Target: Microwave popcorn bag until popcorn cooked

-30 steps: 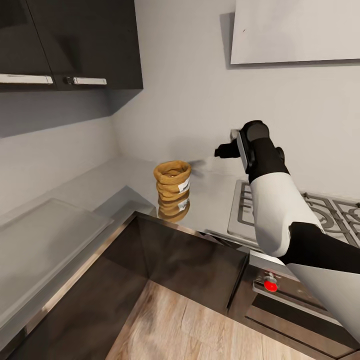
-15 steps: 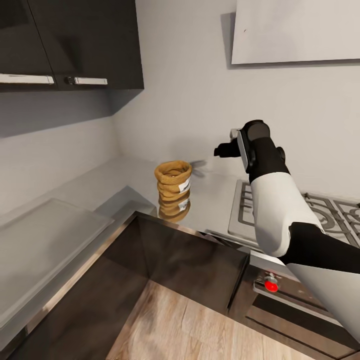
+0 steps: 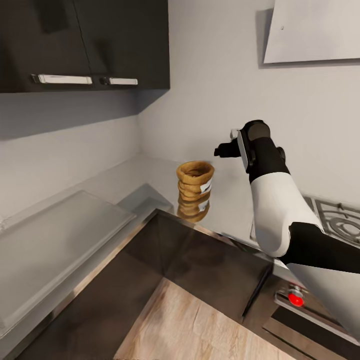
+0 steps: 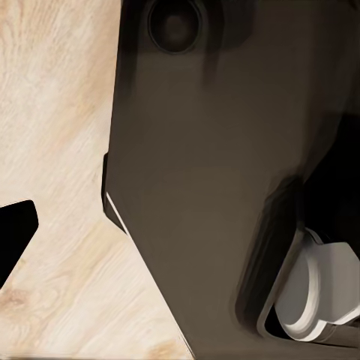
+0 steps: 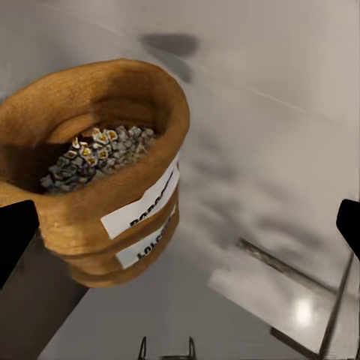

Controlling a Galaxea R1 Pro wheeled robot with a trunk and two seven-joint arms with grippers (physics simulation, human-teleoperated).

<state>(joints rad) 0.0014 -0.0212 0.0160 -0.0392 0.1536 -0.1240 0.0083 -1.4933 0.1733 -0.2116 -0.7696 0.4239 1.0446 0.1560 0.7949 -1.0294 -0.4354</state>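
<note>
The small tan-brown ridged paper popcorn bag [image 3: 195,184] is seen standing upright on the glossy grey countertop [image 3: 150,177], in the corner where the two counter runs meet, its white label turned toward the hob side. In the right wrist view the popcorn bag [image 5: 97,169] is shown open at the top, with popped popcorn lying inside.

Compared with the pictures of a moment earlier, the whole head view has been shifted: the bag, the dark wall cabinets [image 3: 85,45] and the grey gas hob [image 3: 340,220] have all been displaced together, so a turn of the camera or base is indicated, not a move of the bag. Against the bag, the right gripper [image 3: 223,150] is now found closer, raised just beside and a little above its rim.

The right gripper is held spread apart, with nothing between its fingers; its dark fingertips [image 5: 16,238] are seen at both edges of the wrist picture, the bag not yet enclosed. The left gripper's state cannot be told; its view shows wooden floor [image 4: 52,150] and a dark panel.

The approach is judged nearly complete; the grasp has not yet been made.
</note>
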